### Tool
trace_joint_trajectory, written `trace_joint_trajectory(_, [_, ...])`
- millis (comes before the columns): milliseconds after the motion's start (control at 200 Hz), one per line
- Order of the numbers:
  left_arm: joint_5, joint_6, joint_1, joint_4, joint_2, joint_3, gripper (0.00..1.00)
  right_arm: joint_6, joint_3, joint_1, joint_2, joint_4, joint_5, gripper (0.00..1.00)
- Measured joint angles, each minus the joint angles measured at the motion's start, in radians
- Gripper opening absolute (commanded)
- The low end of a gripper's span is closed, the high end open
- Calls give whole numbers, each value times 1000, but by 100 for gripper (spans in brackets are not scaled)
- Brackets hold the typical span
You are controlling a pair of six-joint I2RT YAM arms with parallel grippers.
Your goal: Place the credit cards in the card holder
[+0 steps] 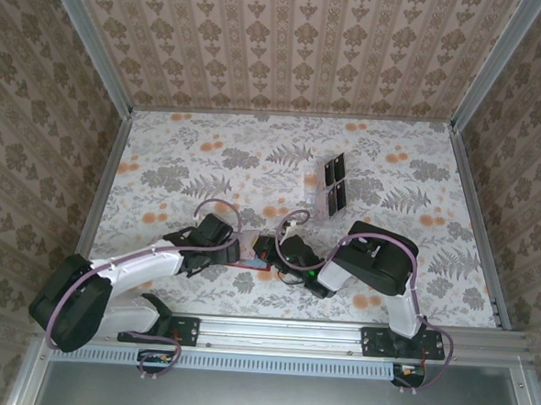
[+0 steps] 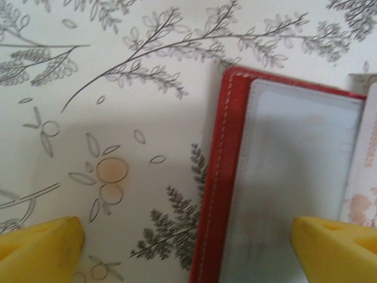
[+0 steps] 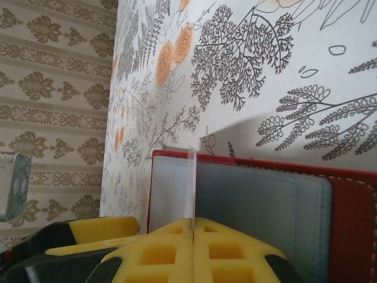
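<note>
**Card meets wallet.** On the flowered bench (image 1: 181, 160), the right tool (image 3: 193, 227) is pinched tight on a credit card (image 3: 191, 177). The card shows edge-on as a thin pale sliver reaching out over the open red card holder (image 3: 253, 194); whether its tip touches the pale lining cannot be told. The left tool (image 2: 188, 244) hangs above the holder's stitched border with its yellow fingers (image 2: 41, 247) spread wide, gripping nothing. More dark cards (image 1: 335, 172) sit in a clear rack (image 1: 315, 194) well apart, toward the far wall.

The card looks light, stiff and slick. It is probably best held by its flat faces near one end, so the free edge can find a slot, since an off-centre pinch could let it swivel. The holder looks soft and light and likely to skid or fold shut, so pressing down on its red border seems the sensible hold.
</note>
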Motion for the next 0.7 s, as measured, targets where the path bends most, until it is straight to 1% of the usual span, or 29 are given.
trace_joint_trajectory(105, [-3,0,10,-47,-21,0,100,-1,0,0,-3,-7,1,0])
trace_joint_trajectory(315, [-11,-8,63,-95,-61,0,100,-5,12,0,-30,-78,3,0])
trace_joint_trajectory(700, [-22,-16,98,-110,-92,-8,100,-8,29,1,-42,-132,3,0])
